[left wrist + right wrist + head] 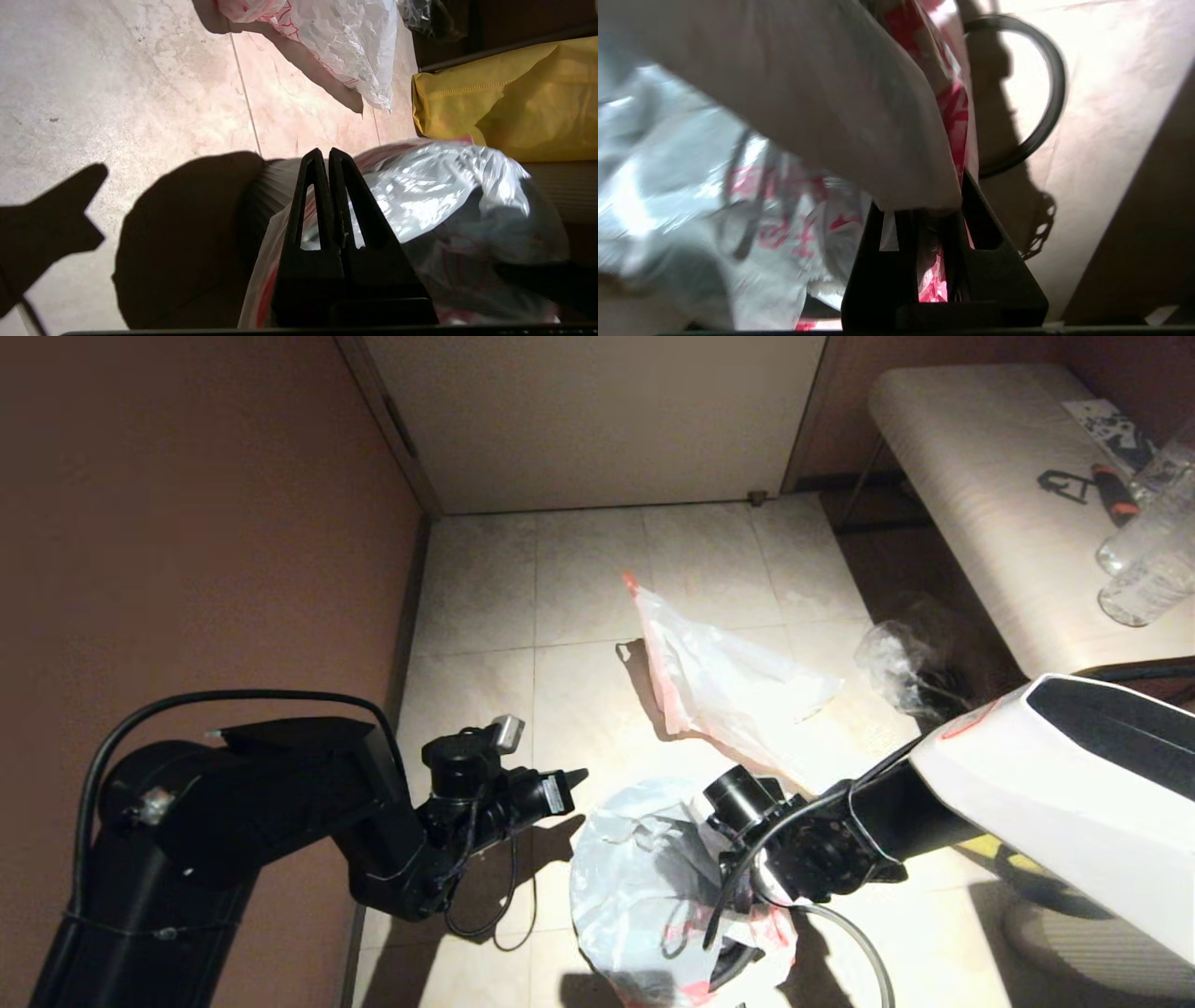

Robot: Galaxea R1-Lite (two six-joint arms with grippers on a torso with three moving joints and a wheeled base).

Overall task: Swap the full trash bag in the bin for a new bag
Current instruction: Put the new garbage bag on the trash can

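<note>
New bag [635, 887], milky white with red characters: draped over the bin [261, 196], whose pale grey wall shows only in my left wrist view. My right jaws [941, 205] pinch its edge; their tips are buried in plastic. My left jaws [325, 156], pressed together and empty, slant downward beside the bin. Full trash bag [728, 686] lies on the floor beyond.

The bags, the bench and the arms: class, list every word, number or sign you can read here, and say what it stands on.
None can be read.
The new bag draped over the bin: red characters, too crumpled and blurred to read.
The full trash bag on the floor: red print, unreadable.
The sheet on the bench: dark print, too small.
</note>
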